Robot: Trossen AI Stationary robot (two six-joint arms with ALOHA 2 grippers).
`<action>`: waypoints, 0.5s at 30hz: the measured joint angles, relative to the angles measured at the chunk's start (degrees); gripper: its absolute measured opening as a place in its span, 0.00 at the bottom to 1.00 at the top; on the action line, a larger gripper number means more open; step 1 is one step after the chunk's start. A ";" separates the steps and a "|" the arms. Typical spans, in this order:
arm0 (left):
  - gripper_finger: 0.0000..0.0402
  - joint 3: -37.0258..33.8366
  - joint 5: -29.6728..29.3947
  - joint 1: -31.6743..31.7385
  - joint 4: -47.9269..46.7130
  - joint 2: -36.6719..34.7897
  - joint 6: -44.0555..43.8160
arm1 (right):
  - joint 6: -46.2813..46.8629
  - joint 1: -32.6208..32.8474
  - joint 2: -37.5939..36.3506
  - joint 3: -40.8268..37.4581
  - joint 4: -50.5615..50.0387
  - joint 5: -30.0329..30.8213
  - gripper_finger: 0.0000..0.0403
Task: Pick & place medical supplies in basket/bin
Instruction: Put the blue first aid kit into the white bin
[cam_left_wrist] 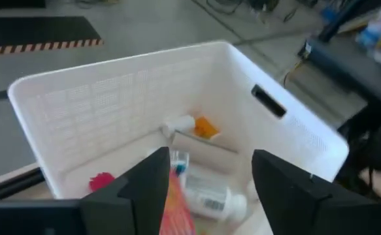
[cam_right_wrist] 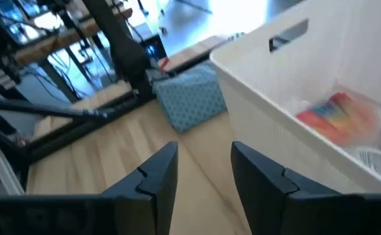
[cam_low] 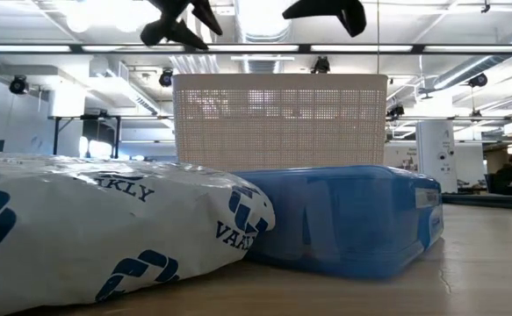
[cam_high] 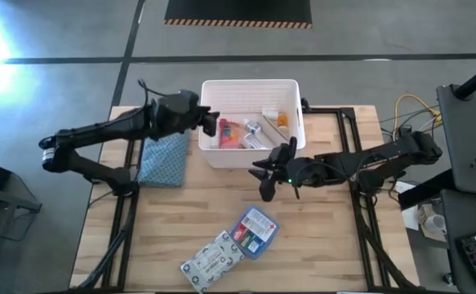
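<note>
Left pincer (cam_high: 214, 124) gapes empty over the bin (cam_high: 207, 88) rim; right pincer (cam_high: 264, 170) empty, parted, beside it.

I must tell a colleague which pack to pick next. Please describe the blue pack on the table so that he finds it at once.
Start at the white bin at the table's far edge, then look to the near edge, where two flat packs lie touching. The blue pack is the one nearer the bin. Its neighbour, the grey-white patterned pack, has no blue body or red patches.
</note>
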 joint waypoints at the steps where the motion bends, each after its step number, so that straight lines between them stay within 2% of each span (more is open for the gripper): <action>1: 0.50 1.49 0.22 -0.15 -2.24 0.25 0.99 | 0.17 0.22 -0.17 0.00 -1.05 0.01 0.33; 5: 0.50 5.42 -0.26 -5.35 -13.01 0.29 2.62 | 0.16 0.74 -0.84 0.00 -3.43 0.05 0.34; 10: 0.50 3.58 -1.74 -19.29 -19.39 -0.89 -1.34 | -0.49 0.88 -1.07 0.01 -3.77 -0.81 0.35; 15: 0.50 -1.78 -1.81 -35.60 -19.31 -1.15 -11.21 | -0.24 0.87 -0.82 0.02 -6.84 -9.16 0.35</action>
